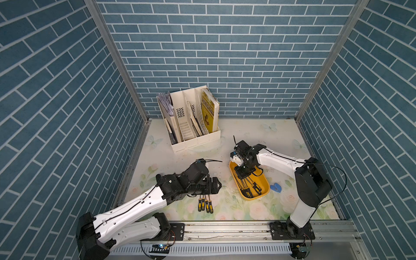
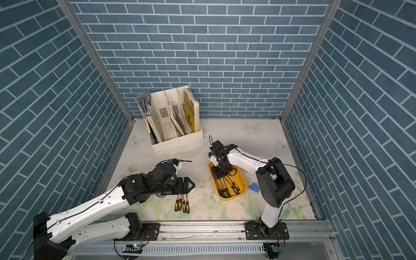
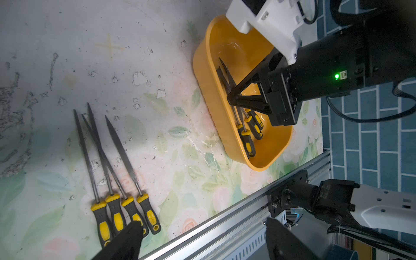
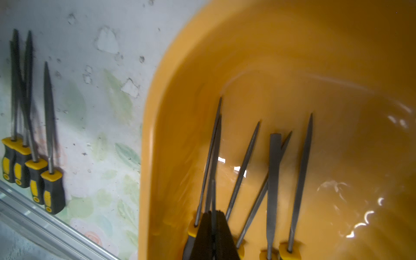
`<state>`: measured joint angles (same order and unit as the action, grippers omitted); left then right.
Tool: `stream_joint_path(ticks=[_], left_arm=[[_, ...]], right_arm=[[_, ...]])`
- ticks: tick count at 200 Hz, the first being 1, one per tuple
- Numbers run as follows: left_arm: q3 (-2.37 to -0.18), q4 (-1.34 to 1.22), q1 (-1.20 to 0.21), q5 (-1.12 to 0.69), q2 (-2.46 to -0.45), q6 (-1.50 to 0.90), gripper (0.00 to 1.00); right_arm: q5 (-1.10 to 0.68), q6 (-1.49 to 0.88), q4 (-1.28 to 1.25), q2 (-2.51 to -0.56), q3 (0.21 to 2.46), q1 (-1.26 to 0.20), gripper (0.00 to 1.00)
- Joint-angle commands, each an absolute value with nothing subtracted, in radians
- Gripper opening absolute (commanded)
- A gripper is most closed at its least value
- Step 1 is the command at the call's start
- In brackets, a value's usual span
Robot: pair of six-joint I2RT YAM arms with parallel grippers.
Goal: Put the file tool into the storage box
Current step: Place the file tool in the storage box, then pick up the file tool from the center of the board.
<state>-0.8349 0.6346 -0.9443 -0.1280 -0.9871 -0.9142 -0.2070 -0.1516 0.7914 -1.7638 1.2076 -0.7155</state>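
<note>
Four loose files [image 1: 205, 203] with black-and-yellow handles lie side by side on the floral bench [image 1: 236, 211], just behind the aluminium rail [image 1: 225, 229] at its near edge. Their handles are toward the rail and their tips point away, and the left wrist view shows two of the shafts crossing. Over their shafts hangs the left claw [image 1: 217, 185], its jaws spread wide with nothing between them. To the robot's right and slightly farther back sits the storage box [image 1: 263, 183], an orange-yellow tray set at a slant on the bench. Several more files [image 4: 273, 180] are fanned out on its floor, handles at the near end. The right claw [image 3: 230, 99] reaches down into the tray with its jaws pressed together over the shafts. In the right wrist view a thin shaft runs up to the closed tips, but whether it is pinched there I cannot tell. A small blue heart-shaped piece [image 1: 275, 187] lies on the bench just beside the tray's right wall. Farthest back, against the brick-patterned wall [image 1: 225, 67], stands a white magazine organizer [image 1: 195, 139] holding papers and a yellow book [image 1: 209, 112].
</note>
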Motion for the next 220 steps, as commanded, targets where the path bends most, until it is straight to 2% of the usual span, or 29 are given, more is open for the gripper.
stream_joint_path(ticks=[1, 26, 52, 83, 112, 126, 154, 220], left_arm=[[-0.822, 0.661, -0.94, -0.1, -0.969, -0.923, 0.9], [-0.827, 0.713, -0.942, -0.046, -0.969, -0.946, 0.9], [-0.805, 0.782, -0.954, -0.032, -0.973, -0.965, 0.9], [-0.753, 0.853, -0.965, -0.005, -0.987, -0.994, 0.85], [-0.676, 0.818, -0.969, -0.037, -1.008, -0.99, 0.69], [-0.651, 0.802, -0.973, -0.046, -1.03, -0.985, 0.66], [-0.628, 0.76, -0.974, -0.067, -1.075, -0.968, 0.54], [-0.608, 0.732, -0.974, -0.051, -1.142, -0.965, 0.47]], right_arm=[[-0.212, -0.141, 0.773, -1.784, 1.195, -0.721, 0.08], [-0.203, -0.153, 0.771, -1.774, 1.206, -0.72, 0.31], [-0.193, -0.165, 0.789, -1.732, 1.238, -0.706, 0.4], [-0.175, -0.187, 0.814, -1.659, 1.275, -0.681, 0.41], [-0.193, -0.208, 0.821, -1.609, 1.3, -0.681, 0.41], [-0.201, -0.214, 0.818, -1.593, 1.298, -0.682, 0.41], [-0.204, -0.218, 0.812, -1.581, 1.281, -0.692, 0.39], [-0.213, -0.232, 0.766, -1.561, 1.198, -0.704, 0.37]])
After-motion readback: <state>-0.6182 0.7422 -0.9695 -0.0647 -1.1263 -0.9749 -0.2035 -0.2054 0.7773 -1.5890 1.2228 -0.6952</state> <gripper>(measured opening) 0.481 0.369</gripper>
